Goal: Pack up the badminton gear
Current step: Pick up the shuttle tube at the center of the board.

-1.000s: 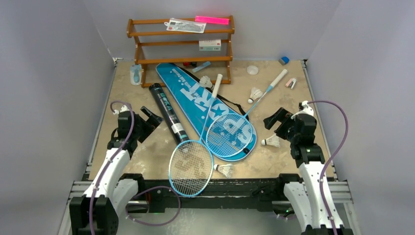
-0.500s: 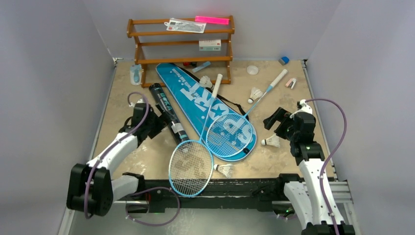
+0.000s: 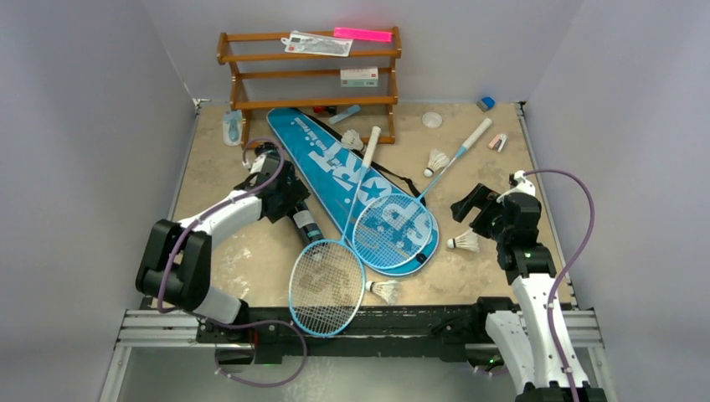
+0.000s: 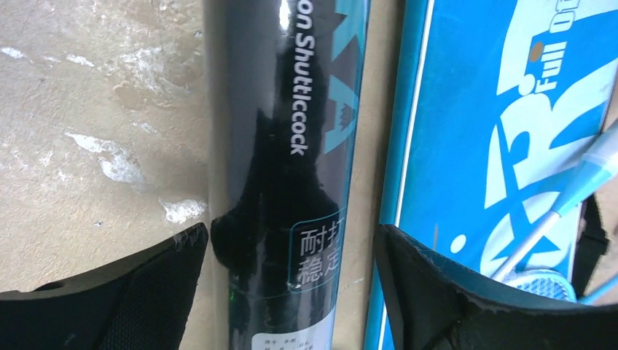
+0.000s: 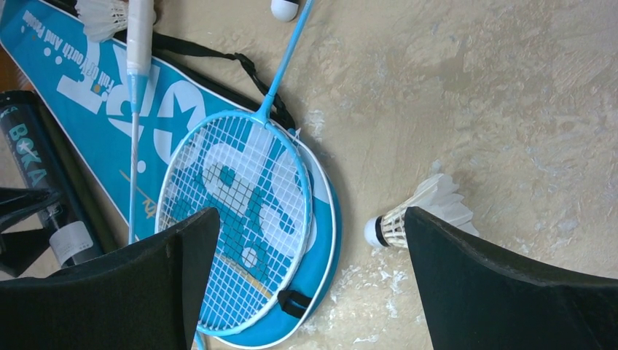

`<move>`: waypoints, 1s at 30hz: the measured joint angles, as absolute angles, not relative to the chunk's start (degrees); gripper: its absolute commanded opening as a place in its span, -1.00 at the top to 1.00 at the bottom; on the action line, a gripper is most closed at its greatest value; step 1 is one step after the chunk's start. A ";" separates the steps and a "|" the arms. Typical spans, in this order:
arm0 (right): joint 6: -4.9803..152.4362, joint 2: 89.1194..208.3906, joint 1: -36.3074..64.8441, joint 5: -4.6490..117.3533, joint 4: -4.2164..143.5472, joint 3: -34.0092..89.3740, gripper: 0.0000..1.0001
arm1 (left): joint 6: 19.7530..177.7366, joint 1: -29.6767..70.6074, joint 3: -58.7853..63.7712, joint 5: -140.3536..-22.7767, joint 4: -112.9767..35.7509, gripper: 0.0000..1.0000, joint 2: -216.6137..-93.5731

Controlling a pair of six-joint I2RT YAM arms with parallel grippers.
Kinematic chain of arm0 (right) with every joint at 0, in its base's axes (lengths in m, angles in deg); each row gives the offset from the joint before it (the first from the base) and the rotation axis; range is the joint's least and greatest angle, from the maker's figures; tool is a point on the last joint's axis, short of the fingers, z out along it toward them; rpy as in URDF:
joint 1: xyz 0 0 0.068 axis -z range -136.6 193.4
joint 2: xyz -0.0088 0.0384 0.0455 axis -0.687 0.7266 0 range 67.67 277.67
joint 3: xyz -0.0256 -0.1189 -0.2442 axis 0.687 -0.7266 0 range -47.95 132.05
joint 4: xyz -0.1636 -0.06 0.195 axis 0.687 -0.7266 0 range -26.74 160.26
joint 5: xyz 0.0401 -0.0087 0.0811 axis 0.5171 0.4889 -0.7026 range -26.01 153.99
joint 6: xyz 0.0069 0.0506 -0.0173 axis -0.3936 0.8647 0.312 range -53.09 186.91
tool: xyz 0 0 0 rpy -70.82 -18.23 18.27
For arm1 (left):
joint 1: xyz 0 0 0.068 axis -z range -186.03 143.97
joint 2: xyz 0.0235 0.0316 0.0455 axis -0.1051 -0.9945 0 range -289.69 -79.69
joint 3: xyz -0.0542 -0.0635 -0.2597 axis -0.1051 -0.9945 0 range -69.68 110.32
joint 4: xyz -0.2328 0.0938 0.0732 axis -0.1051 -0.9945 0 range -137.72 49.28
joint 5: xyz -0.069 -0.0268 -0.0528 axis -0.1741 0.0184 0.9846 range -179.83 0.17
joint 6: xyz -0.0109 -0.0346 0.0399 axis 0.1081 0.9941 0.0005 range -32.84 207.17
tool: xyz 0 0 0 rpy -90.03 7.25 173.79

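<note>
The black cylinder tube (image 3: 306,227) lies left of the blue SPORT bag (image 3: 335,163). My left gripper (image 3: 287,199) is open and straddles the tube; in the left wrist view (image 4: 291,230) the tube (image 4: 280,146) lies between both fingers, the bag (image 4: 474,131) to its right. Two light-blue rackets lie side by side, partly on the bag, heads at the near end (image 3: 326,286) (image 3: 392,230). Several white shuttlecocks lie loose; one (image 3: 464,242) is next to my right gripper (image 3: 469,205), which is open and empty. In the right wrist view (image 5: 310,215) that shuttlecock (image 5: 415,211) sits by the right finger.
A brown wooden rack (image 3: 310,75) stands at the back with small items on it. A pale-blue bottle (image 3: 232,127) stands to its left. A white disc (image 3: 431,120), a blue cube (image 3: 486,103) and a small clip (image 3: 498,142) lie at the back right. Grey walls enclose the table.
My left arm has swung forward and right from the table's left side to the black tube, and its open gripper now straddles it. The right arm has not moved.
</note>
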State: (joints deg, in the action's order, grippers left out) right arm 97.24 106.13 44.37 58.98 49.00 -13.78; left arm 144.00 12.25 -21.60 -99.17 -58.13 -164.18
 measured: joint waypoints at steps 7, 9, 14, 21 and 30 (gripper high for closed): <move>95.29 106.35 44.37 53.43 50.32 -13.78 -0.98 | 144.62 14.28 -15.09 -106.86 -65.47 -0.17 -168.74; 94.81 106.57 44.37 49.49 50.95 -13.87 -0.98 | 143.94 14.11 -12.75 -109.25 -68.14 -0.15 -169.22; 93.85 108.10 44.35 38.91 52.87 -15.11 -0.98 | 141.58 10.09 -7.53 -112.66 -71.57 -0.12 -168.68; 92.39 111.38 39.73 32.79 53.05 -15.33 -0.98 | 138.17 0.29 -8.05 -110.71 -71.35 -0.80 -159.96; 92.08 111.40 36.11 31.39 52.90 -15.05 -0.98 | 140.62 2.63 -13.78 -100.26 -70.67 -0.94 -160.15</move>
State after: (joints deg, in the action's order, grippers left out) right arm 92.08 111.40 36.11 31.39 52.90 -15.05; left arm 140.62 2.63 -13.78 -100.26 -70.67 -160.15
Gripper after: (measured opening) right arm 0.987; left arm 0.960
